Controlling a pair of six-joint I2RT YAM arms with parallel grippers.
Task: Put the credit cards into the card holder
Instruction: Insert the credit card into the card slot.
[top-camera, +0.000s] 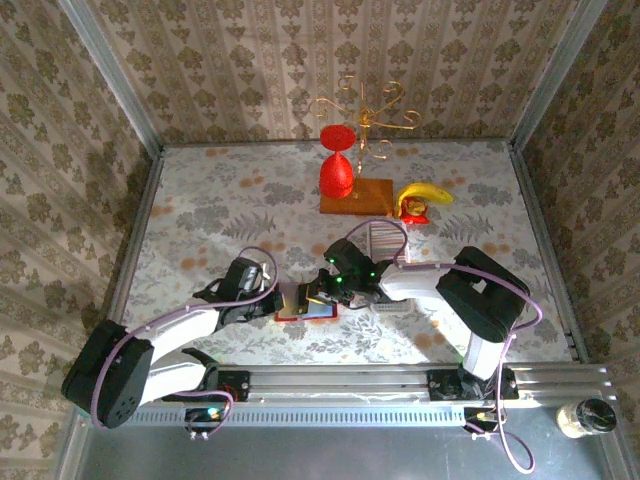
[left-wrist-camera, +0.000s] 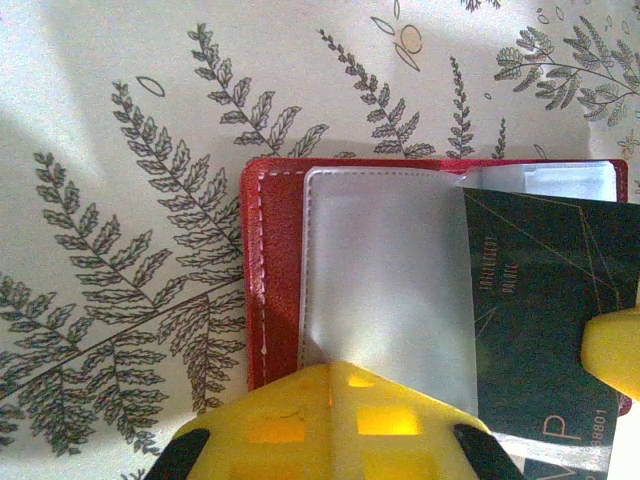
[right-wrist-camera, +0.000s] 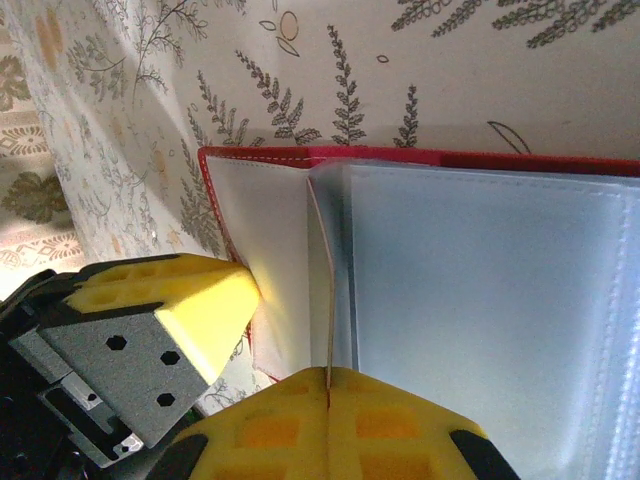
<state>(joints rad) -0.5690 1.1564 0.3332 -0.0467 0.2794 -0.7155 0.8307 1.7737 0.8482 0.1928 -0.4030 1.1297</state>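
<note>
Card holder (left-wrist-camera: 275, 290) lies open and flat on the fern-print cloth, red cover down and clear sleeves up. It sits directly under both sets of my fingers.

Left gripper (left-wrist-camera: 335, 405): fingers pressed together, no gap. They rest on the near edge of the holder's left leaf, with the frosted sleeve (left-wrist-camera: 385, 280) running in under their tips. Can't tell if a sleeve leaf is nipped between them or only pinned down.

Right gripper (right-wrist-camera: 328, 405): clamped on a dark green card (left-wrist-camera: 540, 300). From its own wrist the card is edge-on, a thin line running out from between the pads toward the holder's fold. From the left wrist the card lies slightly askew over the right-hand leaf, just right of my left fingertips. Its left edge overlaps the frosted sleeve.

Progress, my reading: one card is being fed in and is not seated. Most of its face is out, and I can't tell whether its leading edge has entered a pocket. The sleeves I can see look empty.

The row of credit cards (top-camera: 385, 240) lies beyond and to the right of my right fingers, apart from the holder. So nearly all the job is left: seat this card, let go, fetch from the row, repeat.
</note>
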